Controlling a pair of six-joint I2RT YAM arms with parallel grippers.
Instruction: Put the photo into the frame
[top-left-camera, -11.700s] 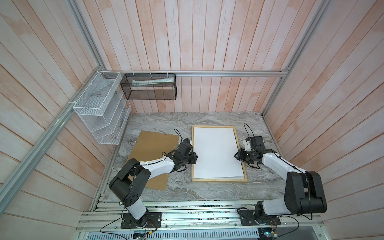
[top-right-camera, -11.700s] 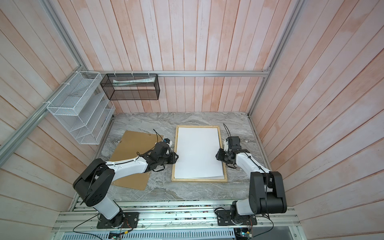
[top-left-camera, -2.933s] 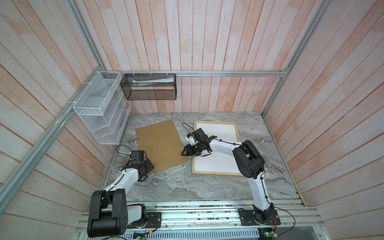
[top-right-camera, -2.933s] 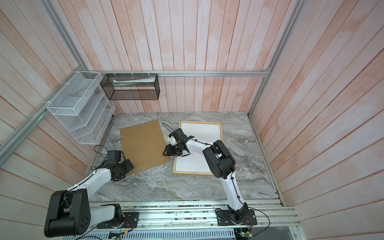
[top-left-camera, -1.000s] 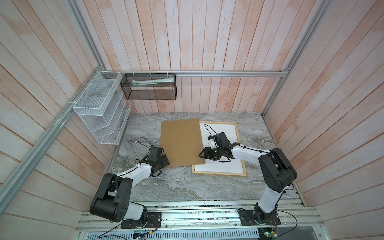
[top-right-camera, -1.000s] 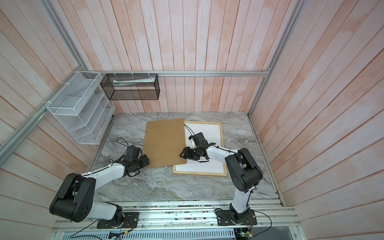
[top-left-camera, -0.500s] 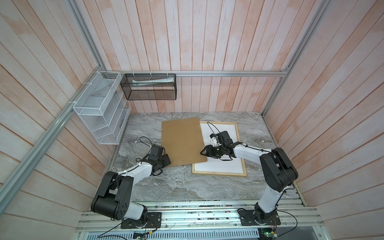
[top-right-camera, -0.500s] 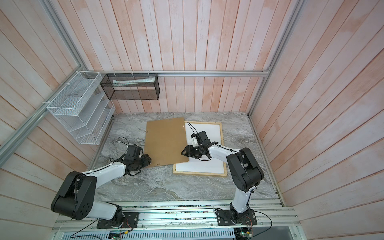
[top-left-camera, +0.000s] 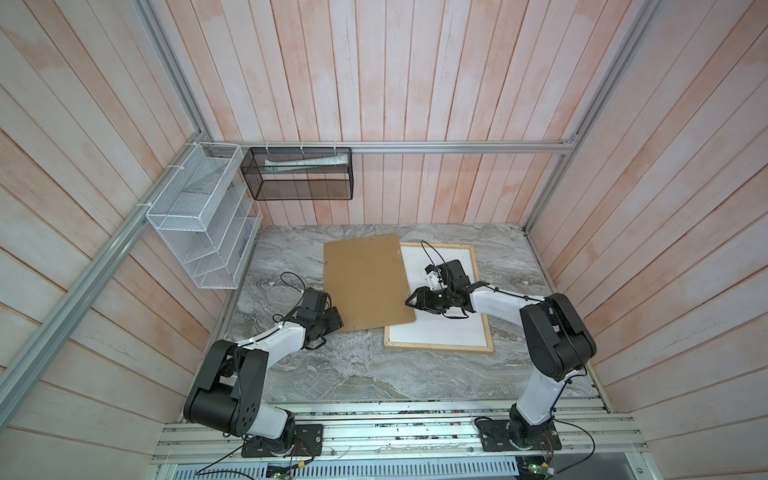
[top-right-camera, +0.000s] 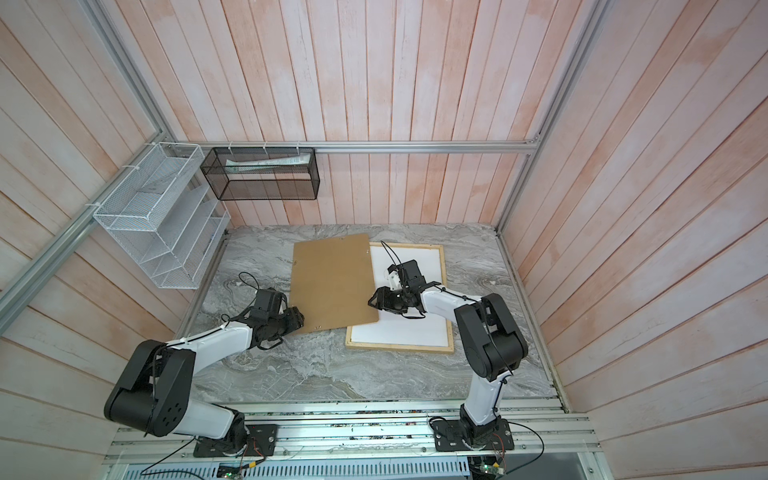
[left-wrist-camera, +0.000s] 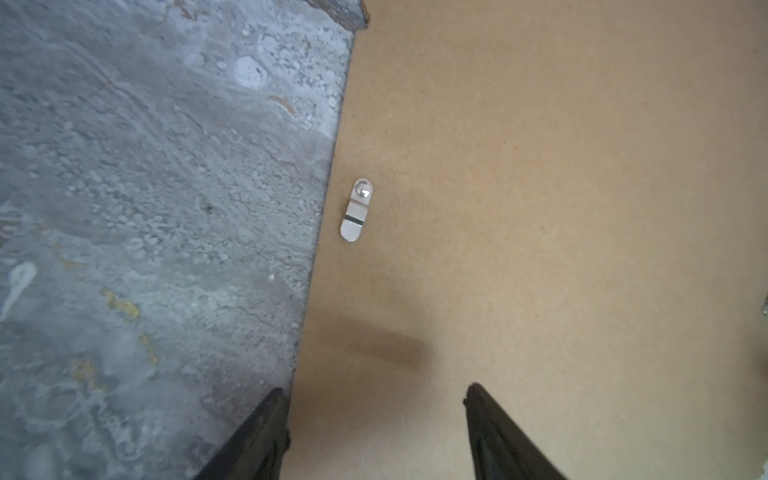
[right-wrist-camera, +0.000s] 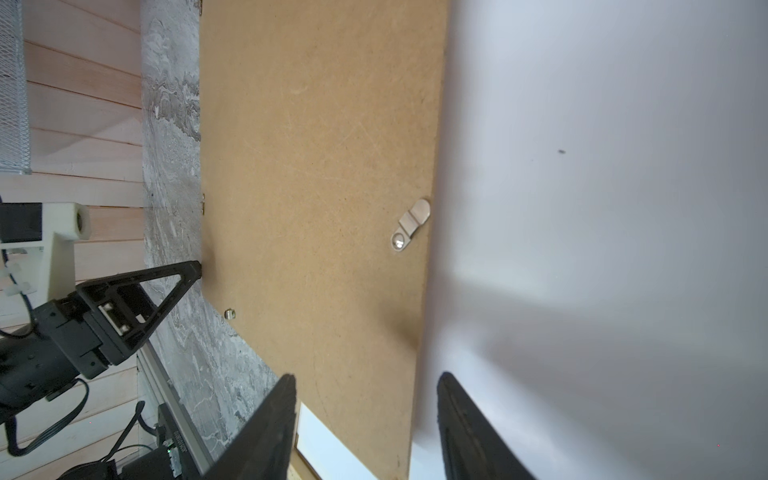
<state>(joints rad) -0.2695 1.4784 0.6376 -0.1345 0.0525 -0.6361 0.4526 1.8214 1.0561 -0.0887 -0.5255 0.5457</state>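
- Frame (top-left-camera: 438, 348), thin pale wood, rectangular: lies flat on veined grey marble table (top-left-camera: 353, 374), filled by smooth white sheet (top-left-camera: 440, 332).
- Backing board (top-left-camera: 365, 282), matte brown fibre: overlaps frame's left rail, skewed.
- Left gripper (left-wrist-camera: 374, 392): gapes wide astride board's edge, grips nothing.
- Right gripper (right-wrist-camera: 365, 378): jaws apart over board's opposite edge, empty.

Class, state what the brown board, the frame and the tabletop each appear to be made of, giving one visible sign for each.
Brown board: likely fibreboard, matte; uniform speckled tan, no grain.
Frame: pale wood, seemingly unpainted.
Tabletop: grey veined marble look, possibly printed.
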